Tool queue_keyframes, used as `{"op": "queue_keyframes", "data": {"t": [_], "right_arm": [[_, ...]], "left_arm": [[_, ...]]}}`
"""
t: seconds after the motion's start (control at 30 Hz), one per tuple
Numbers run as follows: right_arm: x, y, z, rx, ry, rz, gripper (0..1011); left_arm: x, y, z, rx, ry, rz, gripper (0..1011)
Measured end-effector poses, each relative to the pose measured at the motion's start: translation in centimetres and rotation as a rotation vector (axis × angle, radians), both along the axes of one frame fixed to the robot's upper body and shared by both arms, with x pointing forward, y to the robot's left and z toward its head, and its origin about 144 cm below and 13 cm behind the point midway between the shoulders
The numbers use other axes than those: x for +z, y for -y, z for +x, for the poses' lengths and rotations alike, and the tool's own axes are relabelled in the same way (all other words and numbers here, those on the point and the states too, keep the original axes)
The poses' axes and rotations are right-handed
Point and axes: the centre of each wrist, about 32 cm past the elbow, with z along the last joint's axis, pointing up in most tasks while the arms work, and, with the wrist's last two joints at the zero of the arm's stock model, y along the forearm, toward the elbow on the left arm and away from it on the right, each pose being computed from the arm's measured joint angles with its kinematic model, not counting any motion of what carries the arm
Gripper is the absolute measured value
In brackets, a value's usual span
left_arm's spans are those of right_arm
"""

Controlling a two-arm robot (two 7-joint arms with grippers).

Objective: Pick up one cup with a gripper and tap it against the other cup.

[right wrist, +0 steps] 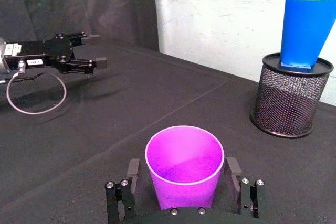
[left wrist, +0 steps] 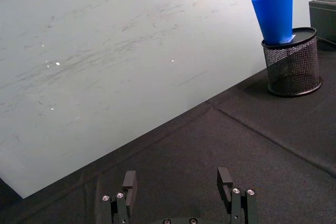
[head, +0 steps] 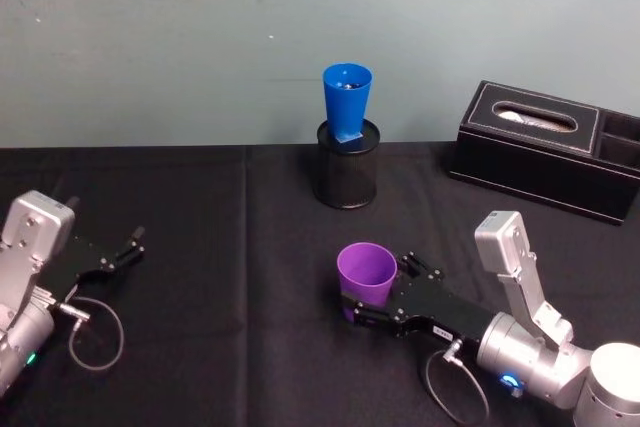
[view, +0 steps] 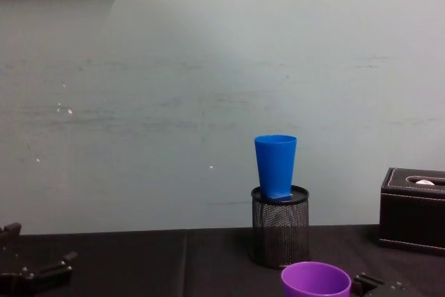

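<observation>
The purple cup (head: 366, 270) (right wrist: 184, 166) (view: 316, 282) stands upright on the black tablecloth, right of centre and near me. My right gripper (head: 378, 287) (right wrist: 183, 167) is open around it, one finger on each side with a small gap to the cup wall. The blue cup (head: 346, 97) (left wrist: 274, 14) (right wrist: 306, 30) (view: 275, 165) sits on a black mesh pen holder (head: 347, 172) (right wrist: 290, 98) (view: 279, 231) at the back centre of the table, beyond the purple cup. My left gripper (head: 130, 247) (left wrist: 177, 179) (right wrist: 98, 49) is parked at the left, open and holding nothing.
A black leather tissue box (head: 545, 147) (view: 414, 210) stands at the back right. A grey cable loop (head: 95, 332) hangs from the left arm. A pale green wall rises behind the table's far edge.
</observation>
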Motion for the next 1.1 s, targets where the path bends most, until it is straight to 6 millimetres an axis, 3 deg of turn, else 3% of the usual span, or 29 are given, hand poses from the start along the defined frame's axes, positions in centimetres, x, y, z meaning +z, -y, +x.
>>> {"op": "queue_keyframes", "data": {"t": [0.4,0.7,1.1], "right_arm": [[0.2,0.0,-0.4,-0.008,0.069,0.029,1003],[1.4,0.2,-0.8,-0.032,0.165,0.177,1002],[1.9,-0.9,-1.4,-0.524,0.170,0.084,1003]], "left_arm": [[0.0,0.0,0.0,0.000,0.000,0.000,1000],[0.0,0.0,0.0,0.000,0.000,0.000,1000],[0.0,0.0,0.0,0.000,0.000,0.000,1000]]}}
